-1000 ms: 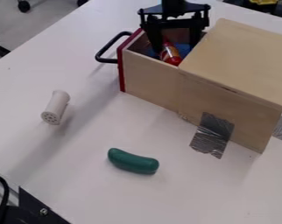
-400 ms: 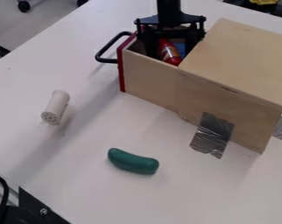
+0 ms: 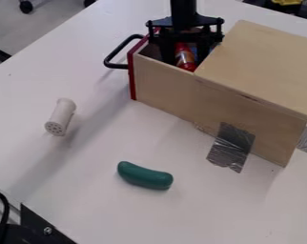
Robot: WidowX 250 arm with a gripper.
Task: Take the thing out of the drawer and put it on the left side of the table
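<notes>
The black gripper [image 3: 185,53] hangs down into the open drawer [image 3: 162,86] at the top of the camera view. A red bottle-like thing [image 3: 185,61] with a yellowish band lies in the drawer, directly at the gripper. Part of it is hidden by the gripper and the drawer's near wall. Something blue [image 3: 193,49] shows behind it in the drawer, mostly covered. The bare white table [image 3: 28,157] stretches to the left of the drawer.
A wooden cabinet [image 3: 264,66] holds the drawer, whose black handle [image 3: 109,59] sticks out left. Silver tape [image 3: 231,147] fixes the cabinet to the table. A white shaker-like cylinder [image 3: 61,116] lies at the left, and a green curved object [image 3: 144,176] lies at front centre.
The gripper has moved slightly left and lower into the drawer, close around the red thing. The drawer, the white cylinder and the green object have stayed where they were.
</notes>
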